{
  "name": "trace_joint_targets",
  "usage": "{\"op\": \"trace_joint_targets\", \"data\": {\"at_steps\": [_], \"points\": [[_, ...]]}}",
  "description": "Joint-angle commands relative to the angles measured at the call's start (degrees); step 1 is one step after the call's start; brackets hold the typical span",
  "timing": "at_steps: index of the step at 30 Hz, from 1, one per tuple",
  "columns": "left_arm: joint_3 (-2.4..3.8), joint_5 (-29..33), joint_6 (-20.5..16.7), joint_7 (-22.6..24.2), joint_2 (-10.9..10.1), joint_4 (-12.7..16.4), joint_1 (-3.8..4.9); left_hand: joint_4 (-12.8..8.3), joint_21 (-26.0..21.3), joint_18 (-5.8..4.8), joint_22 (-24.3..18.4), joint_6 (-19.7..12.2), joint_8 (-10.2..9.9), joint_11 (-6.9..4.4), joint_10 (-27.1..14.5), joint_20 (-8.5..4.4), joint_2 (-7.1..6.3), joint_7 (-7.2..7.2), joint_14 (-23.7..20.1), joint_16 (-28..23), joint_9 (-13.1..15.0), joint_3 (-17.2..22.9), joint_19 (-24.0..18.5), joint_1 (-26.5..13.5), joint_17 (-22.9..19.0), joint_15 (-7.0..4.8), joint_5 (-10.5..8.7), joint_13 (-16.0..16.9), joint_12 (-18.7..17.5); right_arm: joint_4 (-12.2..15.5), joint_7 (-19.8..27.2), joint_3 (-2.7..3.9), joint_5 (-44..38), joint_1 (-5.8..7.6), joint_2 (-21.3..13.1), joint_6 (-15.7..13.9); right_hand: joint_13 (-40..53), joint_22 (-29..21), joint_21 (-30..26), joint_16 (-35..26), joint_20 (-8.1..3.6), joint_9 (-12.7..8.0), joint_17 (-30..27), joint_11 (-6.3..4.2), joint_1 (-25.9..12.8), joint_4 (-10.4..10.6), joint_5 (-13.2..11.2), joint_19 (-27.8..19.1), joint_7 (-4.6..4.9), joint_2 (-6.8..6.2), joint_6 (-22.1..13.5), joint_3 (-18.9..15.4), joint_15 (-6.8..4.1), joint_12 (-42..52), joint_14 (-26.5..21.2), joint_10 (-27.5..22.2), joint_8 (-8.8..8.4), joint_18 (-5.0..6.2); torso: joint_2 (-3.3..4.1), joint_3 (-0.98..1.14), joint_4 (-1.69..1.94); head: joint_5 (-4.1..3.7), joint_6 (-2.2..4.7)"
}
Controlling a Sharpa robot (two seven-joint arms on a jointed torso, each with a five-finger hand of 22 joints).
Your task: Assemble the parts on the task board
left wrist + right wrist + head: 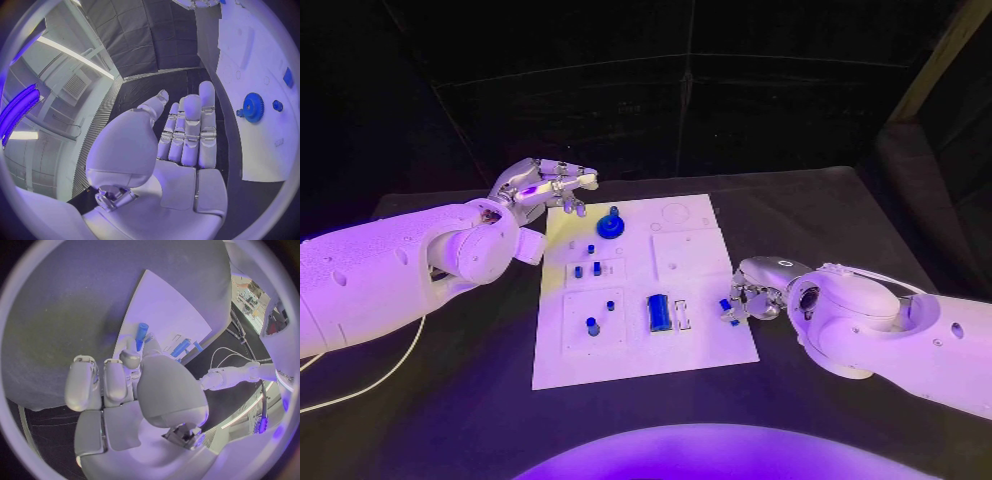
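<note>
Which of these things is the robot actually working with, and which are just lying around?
For the job:
task board
blue gear
blue block
small blue part, pinched by the right hand
left hand, holding nothing

Lying about:
white cable
black table

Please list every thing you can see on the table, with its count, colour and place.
task board: one, white, middle of the black table.
gear: one, blue, far end of the board.
long block: one, blue, near middle of the board.
small pegs: several, blue, left side of the board.
cable: one, white, table's left.
held peg: one, blue, pinched by the right robot hand.
left robot hand: open, at the board's far left corner.
right robot hand: at the board's right edge.
</note>
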Motion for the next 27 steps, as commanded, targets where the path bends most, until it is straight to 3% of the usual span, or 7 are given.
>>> {"op": "trace_joint_targets", "data": {"at_steps": [1,9,12,15,20,27], "points": [[0.05,0.2,0.5,0.4,0.0,0.0,0.10,0.1,-0.3,1.17,-0.1,-0.4,0.4,-0.12,-0.4,0.20,0.44,-0.07,-0.3,-0.3,-0.1,-0.4,0.3,-0.1,-0.1,0.07,0.09,0.1,0.2,-0.6,-1.3,-0.32,-3.7,-0.50,0.5,2.8,-0.2,-0.1,-0.3,-0.5,-0.10,0.1,-0.2,-0.19,2.1,-1.2,0.9,-0.2,0.04,0.33,-0.5,0.5,-0.20,-0.5,1.6,-0.3,-0.52,-0.14,0.04,-0.02,0.01,0.08,-0.03],[0.05,0.2,0.5,0.3,0.0,0.0,0.09,0.1,-0.3,1.17,-0.1,-0.4,0.4,-0.12,-0.4,0.20,0.44,-0.07,-0.3,-0.3,-0.1,-0.4,0.3,-0.1,-0.1,0.07,0.09,0.1,0.2,-0.6,-2.0,-0.32,-5.1,-0.78,1.3,4.6,-0.7,0.1,-0.3,-0.7,-0.43,0.4,-0.4,-0.53,8.7,-4.8,2.6,-0.1,-0.18,3.04,-0.3,5.4,-0.53,-1.7,1.6,-1.2,-1.54,-0.17,0.02,0.01,-0.02,0.22,-0.09],[0.05,0.2,0.5,0.2,0.0,0.0,0.09,0.1,-0.4,1.18,-0.2,-0.4,0.5,-0.13,-0.5,0.20,0.66,-0.07,-0.3,-0.2,-0.1,-0.5,0.4,0.2,-0.1,0.06,0.10,0.1,0.4,-0.5,-2.3,-0.32,-4.8,-0.83,1.4,4.6,-0.8,0.2,-0.3,-0.7,-0.45,0.5,-0.3,-0.57,8.7,-4.7,6.0,-0.1,-0.21,3.44,0.1,7.3,-0.50,-2.0,1.6,-1.2,-2.08,-0.19,0.00,0.02,-0.04,0.25,-0.10],[0.05,0.2,0.5,0.2,0.0,0.0,0.09,0.0,-0.4,1.18,-0.2,-0.4,0.5,-0.14,-0.6,0.19,0.85,-0.08,-0.4,-0.2,-0.1,-0.5,0.4,0.4,-0.2,0.05,0.10,0.2,0.4,-0.3,-2.4,-0.32,-3.4,-0.85,1.4,4.0,-0.9,0.3,-0.2,-0.6,-0.44,0.5,-0.1,-0.59,7.5,-3.9,7.3,0.0,-0.26,3.30,0.2,8.6,-0.48,-2.1,1.6,-0.9,-2.57,-0.22,0.00,0.01,-0.05,0.27,-0.10],[0.05,0.2,0.5,0.1,0.0,0.0,0.09,-0.1,-0.4,1.19,-0.2,-0.5,0.6,-0.16,-0.7,0.17,1.03,-0.09,-0.4,-0.2,-0.1,-0.4,0.5,0.7,-0.2,0.03,0.10,0.2,0.5,0.2,-2.4,-0.32,0.8,-0.86,1.3,1.6,-0.7,0.4,-0.2,-0.4,-0.43,0.4,0.2,-0.49,5.2,-2.3,8.9,0.1,-0.20,2.06,0.4,11.7,-0.50,-2.1,1.8,-0.5,-3.82,-0.23,0.07,0.02,-0.06,0.37,-0.11],[0.05,0.2,0.5,0.1,0.0,0.0,0.09,-0.1,-0.5,1.19,-0.3,-0.5,0.6,-0.16,-0.7,0.17,1.08,-0.09,-0.4,-0.2,-0.1,-0.4,0.5,0.8,-0.2,0.03,0.10,0.2,0.6,1.4,-1.9,-0.31,2.6,-0.85,0.8,-2.9,-0.5,0.5,-0.2,-0.4,-0.27,0.1,0.3,-0.31,2.9,-0.7,9.5,0.1,0.12,-1.30,0.9,18.2,-0.30,-2.2,1.8,-0.3,-5.79,-0.22,0.02,0.01,-0.02,0.38,-0.19]]}}
